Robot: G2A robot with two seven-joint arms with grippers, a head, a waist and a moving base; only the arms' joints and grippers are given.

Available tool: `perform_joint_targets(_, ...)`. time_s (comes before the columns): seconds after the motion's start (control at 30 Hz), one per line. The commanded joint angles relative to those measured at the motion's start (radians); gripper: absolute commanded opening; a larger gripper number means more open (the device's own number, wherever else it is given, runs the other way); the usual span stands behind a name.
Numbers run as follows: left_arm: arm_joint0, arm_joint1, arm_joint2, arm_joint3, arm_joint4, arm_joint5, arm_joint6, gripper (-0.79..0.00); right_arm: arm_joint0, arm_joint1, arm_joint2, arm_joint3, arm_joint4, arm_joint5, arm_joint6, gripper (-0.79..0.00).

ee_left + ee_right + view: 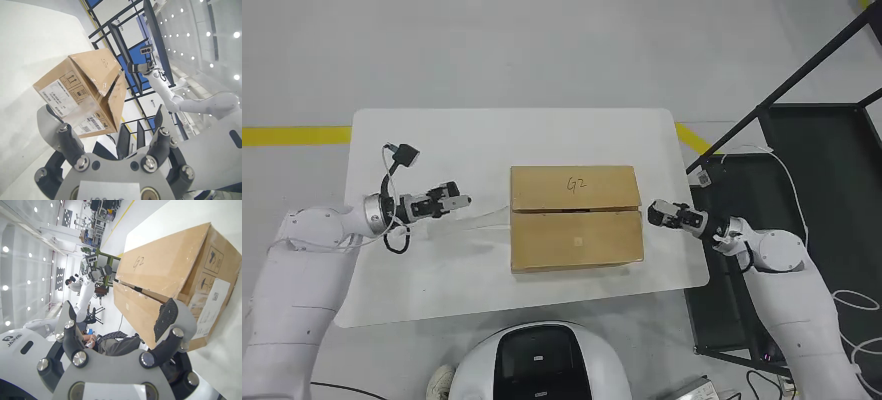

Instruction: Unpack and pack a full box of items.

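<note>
The contents of the box [576, 222] are concealed by its almost shut flaps [542, 189]. In the right wrist view part of its end is covered by a finger [167, 315] of the right gripper [118, 304], and the print on its label [211, 308] is too small to be read.

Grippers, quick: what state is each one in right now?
Left gripper: open, apart from the box.
Right gripper: open, close beside the box's other end.

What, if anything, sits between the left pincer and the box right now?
No separate object. Bare table lies between the open left pincer and the box; a clear tape strip sticks out from the box's side toward it.
</note>
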Motion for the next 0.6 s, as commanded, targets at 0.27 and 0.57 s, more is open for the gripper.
perform_joint_targets(0.27, -0.024, -0.002, 0.060, 0.001, -0.045, 0.019, -0.019, 0.000, 0.011, 0.004, -0.007, 0.023, -0.027, -0.020, 0.046, 0.000)
perform_joint_targets(0.57, -0.020, -0.005, 0.077, -0.013, -0.071, 0.052, -0.018, 0.000, 0.008, 0.004, -0.020, 0.005, -0.035, -0.014, 0.043, 0.000)
